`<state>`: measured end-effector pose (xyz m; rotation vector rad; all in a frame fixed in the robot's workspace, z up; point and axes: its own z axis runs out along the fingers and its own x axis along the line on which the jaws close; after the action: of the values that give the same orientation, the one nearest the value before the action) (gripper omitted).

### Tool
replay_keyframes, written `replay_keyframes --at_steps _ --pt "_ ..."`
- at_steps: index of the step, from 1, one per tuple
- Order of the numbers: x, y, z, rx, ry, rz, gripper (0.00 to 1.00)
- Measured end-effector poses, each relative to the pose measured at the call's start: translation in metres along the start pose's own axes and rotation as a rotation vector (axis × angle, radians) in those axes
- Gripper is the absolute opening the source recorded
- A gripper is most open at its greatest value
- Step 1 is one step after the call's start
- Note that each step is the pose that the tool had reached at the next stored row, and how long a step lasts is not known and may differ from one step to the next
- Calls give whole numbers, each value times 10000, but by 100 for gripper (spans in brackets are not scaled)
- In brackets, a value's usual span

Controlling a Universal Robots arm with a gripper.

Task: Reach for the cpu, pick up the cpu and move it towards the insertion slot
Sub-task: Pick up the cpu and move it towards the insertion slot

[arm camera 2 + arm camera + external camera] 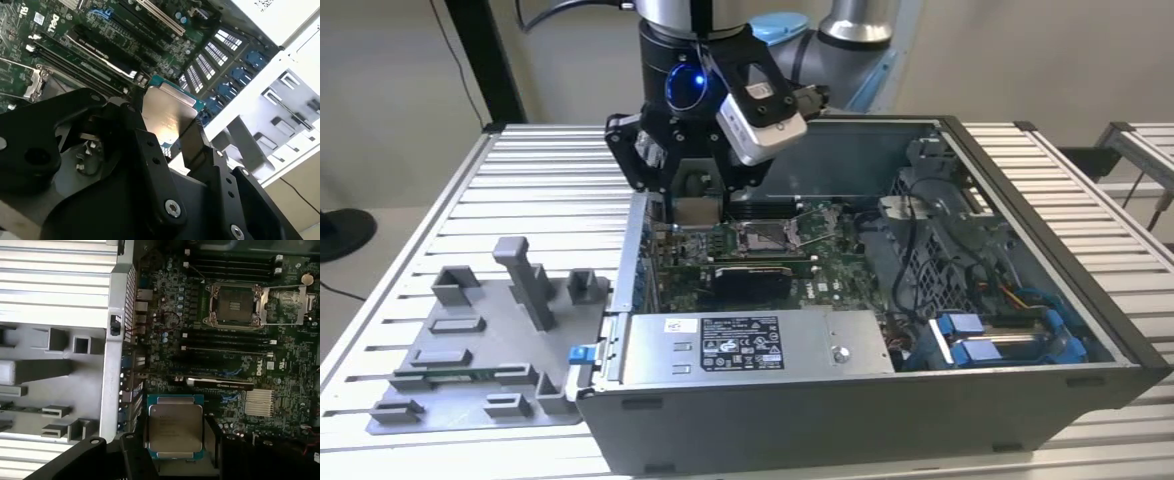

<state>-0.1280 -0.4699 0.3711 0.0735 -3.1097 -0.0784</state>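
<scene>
Surface (1067, 200): ribbed pale metal slats, carrying an open computer case and a grey fixture plate.
Computer case (854, 410): lay on its side with the lid off, filling the middle of the surface toward the exterior view's right edge; green motherboard (827, 275) exposed inside, blue-tabbed drive cage at the case's near corner on the exterior view's right.
Fixture plate (467, 370): grey plastic, with upright blocks, sat at the surface's near corner on the exterior view's left, just beside the case wall.
Arm (680, 40): came down from above over the case's far wall on the exterior view's left side.
Pincer (695, 197): black fingers (150, 165) were closed on the cpu, one on each of two opposite edges; hung over the motherboard just inside the case wall nearest the fixture plate.
Insertion slot (763, 236): silver frame, dark centre, near the motherboard's middle; frame was swung open in the first wrist view (235, 305).
Cpu (175, 427): silver face ringed by a green edge, held above the board, apart from the slot, with card slots between them.
</scene>
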Motion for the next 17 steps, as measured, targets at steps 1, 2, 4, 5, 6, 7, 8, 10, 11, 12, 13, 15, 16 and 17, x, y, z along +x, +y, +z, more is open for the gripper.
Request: replay_keyframes --at_steps 1,2,4,5,6,7,8,10,11,12,13,15,16,17 --pt "-15 -1 3 0 0 -5 0" --pt "-30 -1 5 2 0 -10 0" --pt "-57 -2 10 3 1 -19 0" --pt "-69 -2 12 5 2 -24 0" --pt "-80 -2 15 7 2 -27 0" --pt "-89 -1 18 10 2 -29 0" --pt "-97 0 22 15 2 -29 0" --pt "-110 4 29 22 2 -30 0" --pt "-117 6 32 25 3 -30 0" --pt "-124 9 36 27 3 -30 0" --pt "-133 11 40 29 3 -30 0" --pt "-165 12 42 30 3 -30 0" --pt "-191 11 43 29 2 -30 0" --pt "-222 10 42 30 3 -30 0"
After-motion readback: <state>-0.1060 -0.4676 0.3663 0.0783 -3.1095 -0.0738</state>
